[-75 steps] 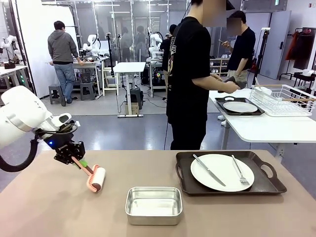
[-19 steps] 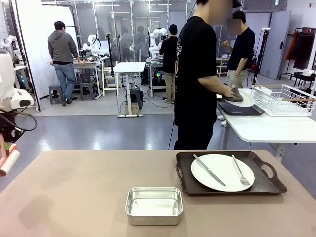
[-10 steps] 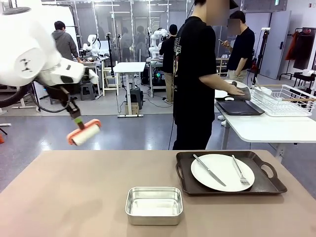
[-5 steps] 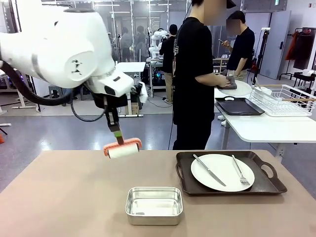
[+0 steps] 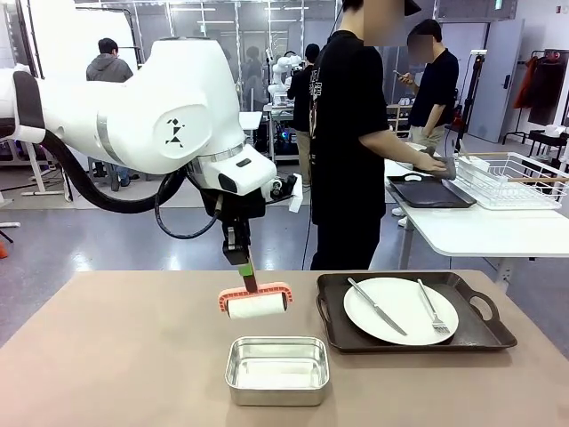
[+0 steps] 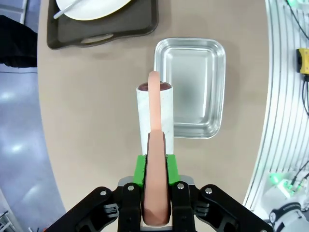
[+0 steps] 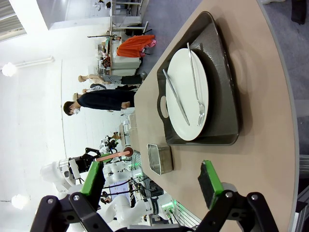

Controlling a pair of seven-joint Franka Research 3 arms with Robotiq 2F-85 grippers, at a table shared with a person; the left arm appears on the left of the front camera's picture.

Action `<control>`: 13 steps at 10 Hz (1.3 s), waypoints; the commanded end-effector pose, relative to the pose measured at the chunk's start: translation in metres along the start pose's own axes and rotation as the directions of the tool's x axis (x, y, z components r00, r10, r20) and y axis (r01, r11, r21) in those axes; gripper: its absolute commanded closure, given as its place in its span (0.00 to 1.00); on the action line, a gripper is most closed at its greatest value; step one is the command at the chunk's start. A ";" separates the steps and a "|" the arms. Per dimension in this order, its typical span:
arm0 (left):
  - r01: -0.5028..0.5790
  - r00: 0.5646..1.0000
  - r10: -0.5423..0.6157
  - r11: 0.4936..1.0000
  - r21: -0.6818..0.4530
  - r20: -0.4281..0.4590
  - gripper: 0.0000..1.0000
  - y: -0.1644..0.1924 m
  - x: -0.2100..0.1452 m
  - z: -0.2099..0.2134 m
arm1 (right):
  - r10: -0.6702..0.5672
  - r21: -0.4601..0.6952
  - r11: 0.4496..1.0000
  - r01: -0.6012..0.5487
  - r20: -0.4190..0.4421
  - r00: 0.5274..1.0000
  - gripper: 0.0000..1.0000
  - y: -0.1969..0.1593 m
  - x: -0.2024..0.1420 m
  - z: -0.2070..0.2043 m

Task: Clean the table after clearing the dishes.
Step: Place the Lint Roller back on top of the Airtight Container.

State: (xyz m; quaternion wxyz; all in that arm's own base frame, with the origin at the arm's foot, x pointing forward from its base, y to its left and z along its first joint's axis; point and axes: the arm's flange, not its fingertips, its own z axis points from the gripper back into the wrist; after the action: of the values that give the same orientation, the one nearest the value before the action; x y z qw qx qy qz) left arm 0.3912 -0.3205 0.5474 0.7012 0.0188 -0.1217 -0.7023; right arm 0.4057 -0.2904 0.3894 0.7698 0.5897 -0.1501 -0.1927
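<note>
Bench (image 5: 107,356) carries pan (image 5: 276,391), tray (image 5: 480,336), and plate (image 6: 91,7) cut off in left wrist view. Left fingers (image 6: 140,169) pinch roller (image 5: 256,305) handle; right fingers (image 7: 210,182) spread. Dark logo (image 5: 175,131) illegible.

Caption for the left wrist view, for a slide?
Left pincer shut on the pink-framed roller, held over the steel pan edge above the tan table.

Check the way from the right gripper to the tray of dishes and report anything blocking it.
Nothing visible blocks it. The right gripper is open, with bare table between it and the tray holding the plate, knife and fork. The steel pan lies beyond the tray, on its far side from that gripper.
</note>
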 end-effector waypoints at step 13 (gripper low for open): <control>0.095 0.996 -0.094 0.989 -0.116 0.007 0.79 -0.007 0.018 -0.032 | 0.003 0.002 1.000 -0.003 0.003 1.000 0.00 0.003 -0.002 0.001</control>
State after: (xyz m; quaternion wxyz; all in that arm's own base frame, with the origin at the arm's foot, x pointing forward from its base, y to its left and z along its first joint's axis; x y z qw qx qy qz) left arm 0.3869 -0.3430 0.5146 0.6783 0.0024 -0.0872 -0.7296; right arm 0.4057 -0.2904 0.3894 0.7698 0.5897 -0.1502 -0.1927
